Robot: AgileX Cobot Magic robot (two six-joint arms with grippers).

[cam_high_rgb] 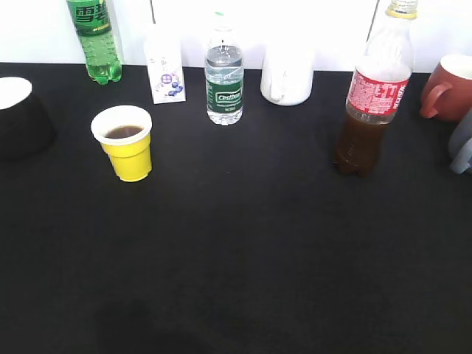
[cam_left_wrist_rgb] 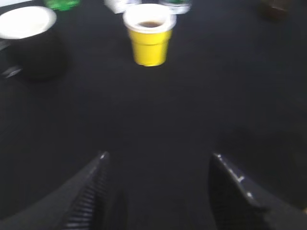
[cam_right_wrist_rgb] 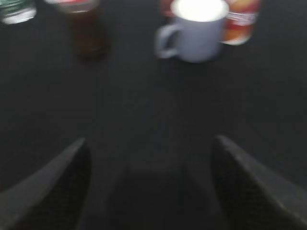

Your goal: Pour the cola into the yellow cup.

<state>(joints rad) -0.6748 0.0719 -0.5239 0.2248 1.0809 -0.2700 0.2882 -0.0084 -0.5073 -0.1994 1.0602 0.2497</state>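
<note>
The cola bottle (cam_high_rgb: 375, 92) stands upright at the right of the black table, with dark liquid in its lower part and a red label. Its base also shows in the right wrist view (cam_right_wrist_rgb: 86, 31). The yellow cup (cam_high_rgb: 127, 146) stands at the left with dark liquid inside; it also shows in the left wrist view (cam_left_wrist_rgb: 149, 36). My left gripper (cam_left_wrist_rgb: 158, 158) is open and empty, well short of the cup. My right gripper (cam_right_wrist_rgb: 149, 141) is open and empty, short of the bottle. Neither gripper shows in the exterior view.
A green soda bottle (cam_high_rgb: 94, 38), a small carton (cam_high_rgb: 165, 66), a water bottle (cam_high_rgb: 223, 74) and a white mug (cam_high_rgb: 287, 74) line the back. A black mug (cam_high_rgb: 18, 114) stands far left. A red mug (cam_high_rgb: 450, 87), a grey mug (cam_right_wrist_rgb: 196, 31) and a can (cam_right_wrist_rgb: 240, 21) stand at right.
</note>
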